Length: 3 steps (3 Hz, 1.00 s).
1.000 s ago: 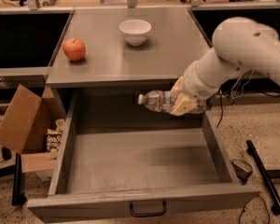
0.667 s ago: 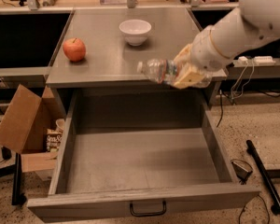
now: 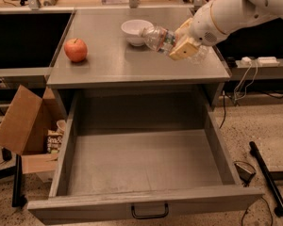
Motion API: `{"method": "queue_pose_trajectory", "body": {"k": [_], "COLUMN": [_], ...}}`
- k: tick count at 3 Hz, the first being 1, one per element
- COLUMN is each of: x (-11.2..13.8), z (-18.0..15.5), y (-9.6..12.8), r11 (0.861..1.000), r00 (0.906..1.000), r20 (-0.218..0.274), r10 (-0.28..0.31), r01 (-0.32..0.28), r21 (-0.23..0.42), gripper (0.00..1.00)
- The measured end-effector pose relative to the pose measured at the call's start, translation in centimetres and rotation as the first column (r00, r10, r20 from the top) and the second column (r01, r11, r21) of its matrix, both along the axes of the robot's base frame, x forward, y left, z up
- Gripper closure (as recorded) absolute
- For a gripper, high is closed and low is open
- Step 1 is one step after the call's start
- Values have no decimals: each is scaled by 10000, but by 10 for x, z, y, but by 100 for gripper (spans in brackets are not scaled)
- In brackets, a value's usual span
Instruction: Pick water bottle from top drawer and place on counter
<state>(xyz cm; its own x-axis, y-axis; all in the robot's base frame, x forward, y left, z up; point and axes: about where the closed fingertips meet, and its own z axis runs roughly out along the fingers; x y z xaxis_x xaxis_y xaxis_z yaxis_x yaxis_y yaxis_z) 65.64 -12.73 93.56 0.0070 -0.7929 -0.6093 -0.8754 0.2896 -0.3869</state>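
The gripper [image 3: 178, 39] grips the bottle [image 3: 155, 37] sideways. It has moved from over the drawer [image 3: 141, 166] to above the counter [image 3: 108, 67], cap just beside the bowl [image 3: 133, 28].

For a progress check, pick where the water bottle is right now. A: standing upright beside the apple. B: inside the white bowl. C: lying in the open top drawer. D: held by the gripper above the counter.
D: the gripper is shut on the water bottle, holding it tilted above the counter near the white bowl.
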Motion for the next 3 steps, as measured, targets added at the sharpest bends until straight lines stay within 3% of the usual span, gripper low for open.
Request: {"method": "queue_pose_trajectory", "body": {"k": [1,3], "x": [46,94], "z": [-11,-46], "y": [-9,-19], "r11": [9946,9792], "r00": [9966,9762], "r20": [-370,-1385], "r10": [-735,-1671], "r01": [760,1807], "r21": [702,921], "gripper": [100,59]}}
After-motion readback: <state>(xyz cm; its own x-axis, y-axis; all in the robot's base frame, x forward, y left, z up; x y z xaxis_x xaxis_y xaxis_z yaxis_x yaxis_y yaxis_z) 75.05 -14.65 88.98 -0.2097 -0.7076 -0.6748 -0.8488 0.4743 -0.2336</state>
